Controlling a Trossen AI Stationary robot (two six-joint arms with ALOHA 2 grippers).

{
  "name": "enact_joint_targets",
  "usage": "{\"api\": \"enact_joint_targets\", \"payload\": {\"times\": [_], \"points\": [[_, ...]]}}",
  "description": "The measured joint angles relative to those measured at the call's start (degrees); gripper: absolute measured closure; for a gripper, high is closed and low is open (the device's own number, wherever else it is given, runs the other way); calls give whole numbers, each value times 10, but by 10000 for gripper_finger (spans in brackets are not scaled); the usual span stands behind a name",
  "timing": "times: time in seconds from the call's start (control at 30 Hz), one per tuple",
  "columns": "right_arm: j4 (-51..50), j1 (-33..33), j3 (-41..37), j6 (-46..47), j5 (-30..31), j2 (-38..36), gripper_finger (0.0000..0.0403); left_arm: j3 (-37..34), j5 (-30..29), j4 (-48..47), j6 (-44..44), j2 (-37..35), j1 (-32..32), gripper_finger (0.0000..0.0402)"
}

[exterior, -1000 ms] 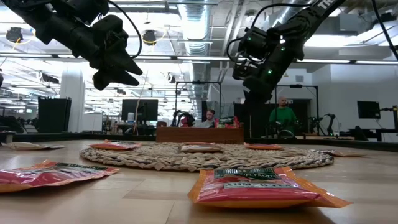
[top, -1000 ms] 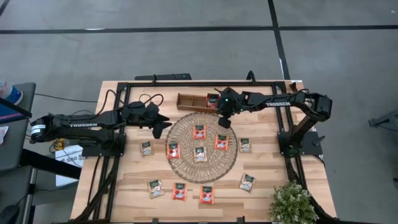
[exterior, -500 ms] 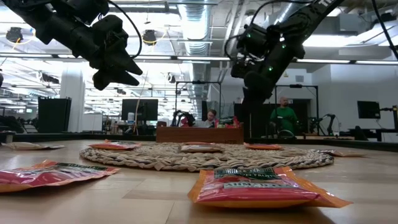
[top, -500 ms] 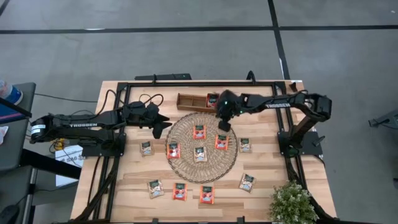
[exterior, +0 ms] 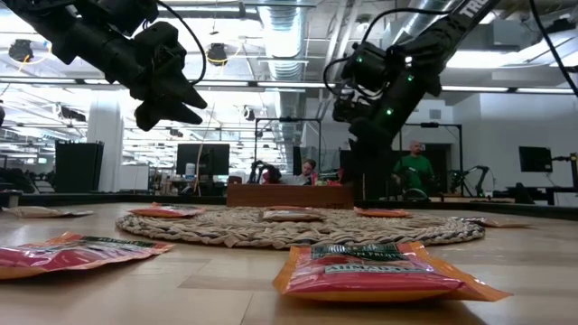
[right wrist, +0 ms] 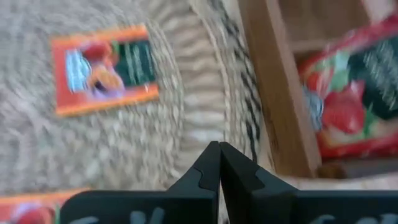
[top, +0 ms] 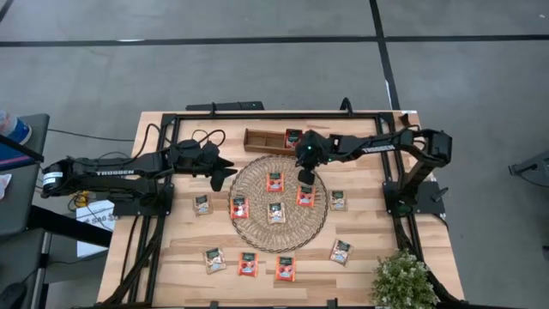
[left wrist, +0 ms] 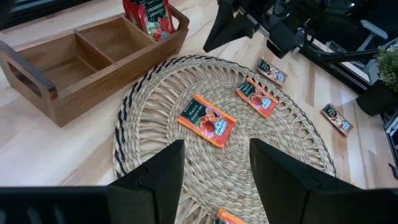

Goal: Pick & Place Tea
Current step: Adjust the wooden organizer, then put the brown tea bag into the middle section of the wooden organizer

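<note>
High view: right gripper (top: 305, 175), pressed together and empty, hovers over the mat (top: 249, 227) beside a red sachet (top: 305, 196); it should spread, centre, then descend flat. Left gripper (top: 225, 174) waits spread.

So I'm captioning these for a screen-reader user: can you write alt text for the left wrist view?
A round woven mat holds three red-orange tea sachets, seen past the left gripper with its fingers apart. Beside the mat stands a wooden compartment tray with sachets upright in one end compartment, and the right arm hangs over the mat's far edge.
</note>
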Motion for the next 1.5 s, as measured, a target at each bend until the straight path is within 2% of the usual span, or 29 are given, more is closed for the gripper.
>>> {"api": "enact_joint_targets", "payload": {"times": [0.33,1.23,1.37,1.5], "points": [[6,-20,0,-6,11,20,403,0,0,0,0,0,0,227],[17,-68,0,-26,30,20,403,0,0,0,-2,0,0,227],[14,-63,0,-19,21,20,403,0,0,0,-4,0,0,227],[-21,-33,6,15,-30,3,403,0,4,0,-14,0,0,227]]}}
